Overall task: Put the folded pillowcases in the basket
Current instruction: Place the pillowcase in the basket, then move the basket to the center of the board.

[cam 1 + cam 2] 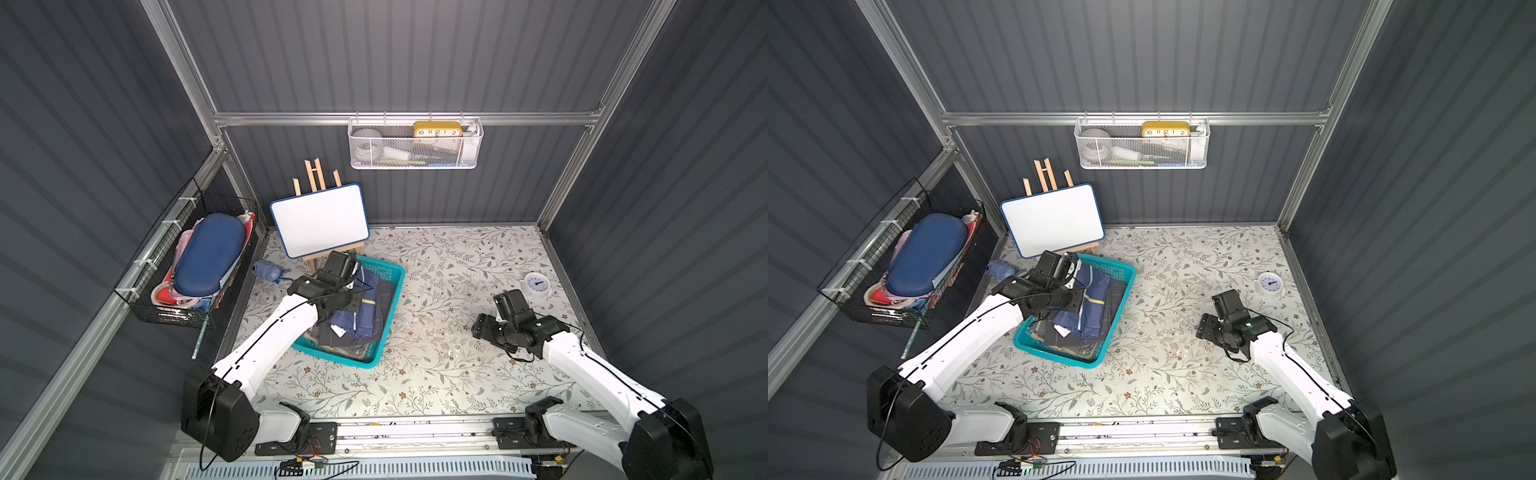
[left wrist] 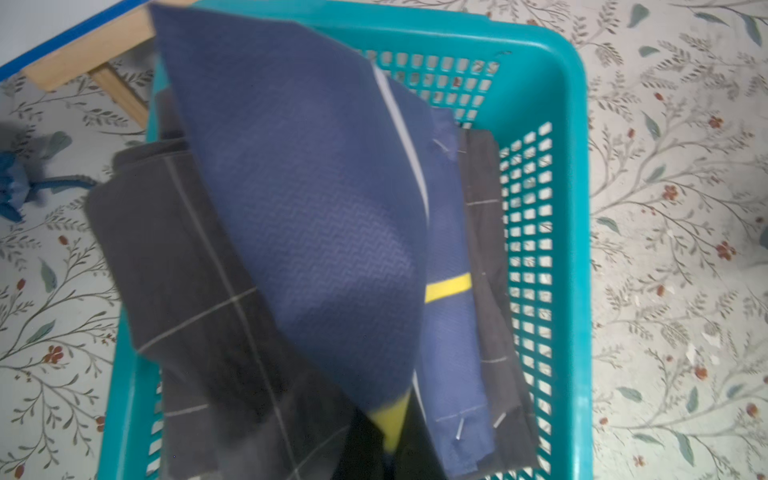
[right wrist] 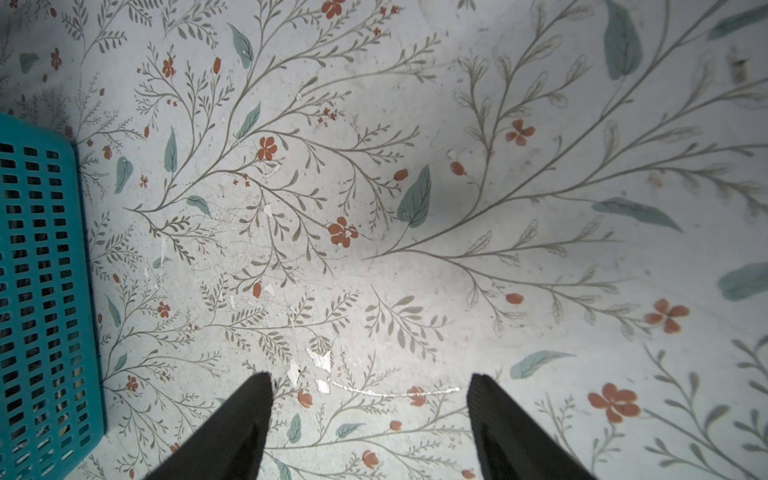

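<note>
The left hand (image 1: 355, 306) hangs over the teal basket (image 1: 393, 309), its fingers hidden by its own body in both top views but in sight at the bottom of its wrist view. It reads as clenched on a pinch of the navy pillowcase (image 2: 311, 208), because the cloth rises in a tent toward the wrist camera, with its yellow stripe (image 2: 449, 286) running off below.

The pillowcase is inside the basket's walls. One end is raised to the hand and the rest lies on a dark grey checked cloth (image 2: 187, 270) that is already in the basket. Whether its far corner rests on the rim or only hides it cannot be told.

The pillowcase lies straight below the left hand. Its long axis follows the basket's long side, running away from the robot and slanting a little to the right. The left arm is plainly the nearer one. By my judgement what remains is to let go and lift straight up, so the cloth settles flat and does not drag over the rim.

The right hand (image 3: 370, 378) is released and empty, with its fingers (image 3: 232, 428) spread over bare floral bench (image 3: 415, 249), well apart from the basket. A whiteboard (image 1: 320, 220) on a wooden easel stands just behind the basket.
</note>
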Robot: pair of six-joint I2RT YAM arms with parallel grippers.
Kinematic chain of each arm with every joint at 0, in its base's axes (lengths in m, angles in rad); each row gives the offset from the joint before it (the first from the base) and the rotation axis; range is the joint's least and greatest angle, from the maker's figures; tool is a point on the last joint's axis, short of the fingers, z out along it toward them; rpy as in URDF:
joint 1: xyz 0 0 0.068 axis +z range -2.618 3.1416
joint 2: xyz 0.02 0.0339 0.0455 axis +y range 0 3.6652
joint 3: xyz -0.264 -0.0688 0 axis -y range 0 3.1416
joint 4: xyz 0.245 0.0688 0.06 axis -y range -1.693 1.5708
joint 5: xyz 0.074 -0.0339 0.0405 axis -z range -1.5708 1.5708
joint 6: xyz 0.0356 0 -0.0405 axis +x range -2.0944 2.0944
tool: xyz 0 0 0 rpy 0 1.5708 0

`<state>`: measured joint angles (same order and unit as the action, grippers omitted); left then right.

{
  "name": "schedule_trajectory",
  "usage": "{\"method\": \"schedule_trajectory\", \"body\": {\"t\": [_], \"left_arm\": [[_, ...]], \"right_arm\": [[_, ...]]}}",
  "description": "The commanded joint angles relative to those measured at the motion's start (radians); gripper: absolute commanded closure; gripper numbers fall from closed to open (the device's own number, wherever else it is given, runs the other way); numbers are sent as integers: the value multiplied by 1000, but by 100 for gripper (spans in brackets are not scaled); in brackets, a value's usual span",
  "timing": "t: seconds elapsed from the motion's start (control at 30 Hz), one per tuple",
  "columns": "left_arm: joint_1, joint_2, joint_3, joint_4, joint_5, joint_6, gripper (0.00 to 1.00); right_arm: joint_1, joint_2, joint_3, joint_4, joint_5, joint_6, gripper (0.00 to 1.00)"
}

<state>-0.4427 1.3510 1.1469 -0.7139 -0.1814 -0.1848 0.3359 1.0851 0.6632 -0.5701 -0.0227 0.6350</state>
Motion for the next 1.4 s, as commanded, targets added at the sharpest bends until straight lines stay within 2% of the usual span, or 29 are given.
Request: {"method": "schedule_trajectory", "body": {"t": [0.0,0.1,0.17,0.23,0.37,0.43,0.47,0.53,0.57,0.63,0.73,0.8,1.0,1.17,1.27,1.37], "left_arm": [[109,-8,-44,24,-51,-40,92],[183,1,-77,49,-19,-33,77],[199,19,-85,46,-5,-36,67],[203,31,-90,43,-5,-46,49],[204,9,-60,32,2,-54,38],[204,-15,-6,8,-3,-56,27],[204,-25,21,-1,1,-56,25],[203,-47,83,-9,32,-44,26],[203,-55,100,4,44,0,26],[203,-59,126,28,144,13,26],[203,-45,108,69,302,15,25],[203,-22,86,96,339,-16,26],[215,85,16,168,311,-33,28],[261,169,-28,173,205,-41,31],[269,227,-10,169,205,-69,32],[269,259,-11,214,252,-76,35]], "right_arm": [[3,-8,-14,-11,7,-1,21],[2,-13,-14,-19,9,-3,21],[2,-17,-15,-22,11,-4,21],[2,-20,-14,-29,14,-6,21],[3,-24,-14,-31,14,-6,20],[2,-22,-15,-31,11,-6,21],[3,-21,-15,-30,11,-6,21],[3,-20,-15,-31,6,-6,21],[2,-20,-16,-30,4,-5,20],[3,-21,-16,-29,2,-4,21],[3,-24,-14,-28,1,-3,21],[3,-25,-14,-30,0,-3,21],[3,-29,-21,-37,-5,-5,21],[3,-48,-31,-41,-4,-2,21],[3,-51,-42,-33,-1,-1,21],[3,-45,-41,-31,-8,1,21]]}}
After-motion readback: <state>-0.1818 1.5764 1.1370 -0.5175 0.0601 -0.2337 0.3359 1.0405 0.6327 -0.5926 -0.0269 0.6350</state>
